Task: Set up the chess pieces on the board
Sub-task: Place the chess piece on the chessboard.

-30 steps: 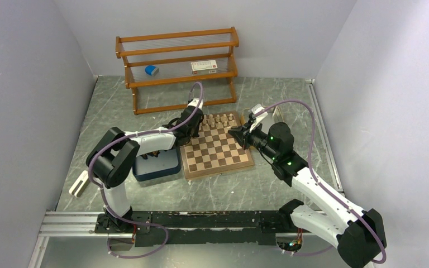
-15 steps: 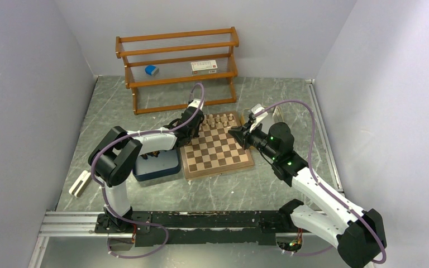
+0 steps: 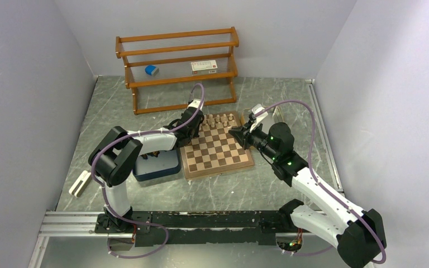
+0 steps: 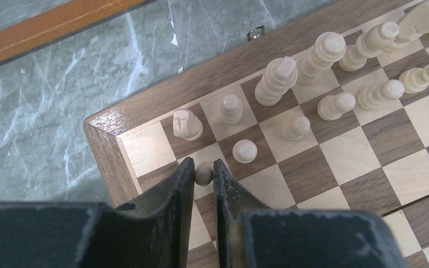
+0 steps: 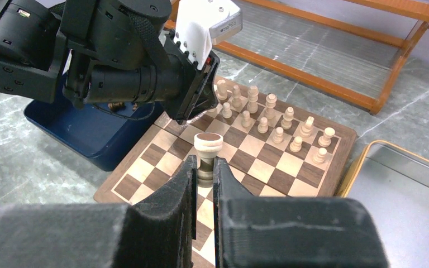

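Observation:
The board (image 3: 217, 151) lies mid-table, with cream chess pieces (image 3: 219, 119) in its two far rows. In the left wrist view my left gripper (image 4: 203, 167) is opening around a cream pawn (image 4: 203, 175) over a light square by the board's far-left corner (image 4: 103, 125), next to another pawn (image 4: 244, 151) and a rook (image 4: 187, 124). In the top view the left gripper (image 3: 196, 127) is at that corner. My right gripper (image 5: 204, 164) is shut on a flat-topped cream piece (image 5: 207, 144), held above the board (image 5: 145, 173) at its right side (image 3: 236, 133). No dark pieces stand on the board.
A navy tray (image 3: 156, 164) sits left of the board, under the left arm. A yellow tray rim (image 5: 368, 153) shows right of the board. A wooden rack (image 3: 177, 67) stands at the back. A small white object (image 3: 79, 183) lies at the near left.
The left arm has stayed at the board's far-left corner. The right arm has not moved.

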Tool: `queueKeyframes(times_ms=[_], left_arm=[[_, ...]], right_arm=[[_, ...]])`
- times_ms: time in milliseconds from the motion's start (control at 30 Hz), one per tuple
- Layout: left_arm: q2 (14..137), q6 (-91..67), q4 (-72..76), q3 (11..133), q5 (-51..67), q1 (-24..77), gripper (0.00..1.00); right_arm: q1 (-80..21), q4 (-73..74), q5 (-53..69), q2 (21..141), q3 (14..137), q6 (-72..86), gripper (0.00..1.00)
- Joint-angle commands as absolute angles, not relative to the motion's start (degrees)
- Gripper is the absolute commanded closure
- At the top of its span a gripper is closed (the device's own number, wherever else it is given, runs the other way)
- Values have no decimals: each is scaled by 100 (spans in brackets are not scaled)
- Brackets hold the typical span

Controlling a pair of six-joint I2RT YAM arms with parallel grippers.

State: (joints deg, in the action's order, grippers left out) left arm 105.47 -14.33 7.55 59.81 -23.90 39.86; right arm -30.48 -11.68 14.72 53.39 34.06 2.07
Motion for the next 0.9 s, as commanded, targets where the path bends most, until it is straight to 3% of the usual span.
queueKeyframes(times_ms=[0,567,867], left_arm=[[10567,-1442,876,5953,-2414,4008,76],[9747,-1813,338,6231,-2084,3997,62],[8478,-2167,121,6162,-879,3971,53]], right_arm=[[-3011,-1270,1439,5283,3350,136,100],[-3006,-1539,1830,5568,3390,777,99],[-3000,-2019,1394,5837,3526,2292,97]])
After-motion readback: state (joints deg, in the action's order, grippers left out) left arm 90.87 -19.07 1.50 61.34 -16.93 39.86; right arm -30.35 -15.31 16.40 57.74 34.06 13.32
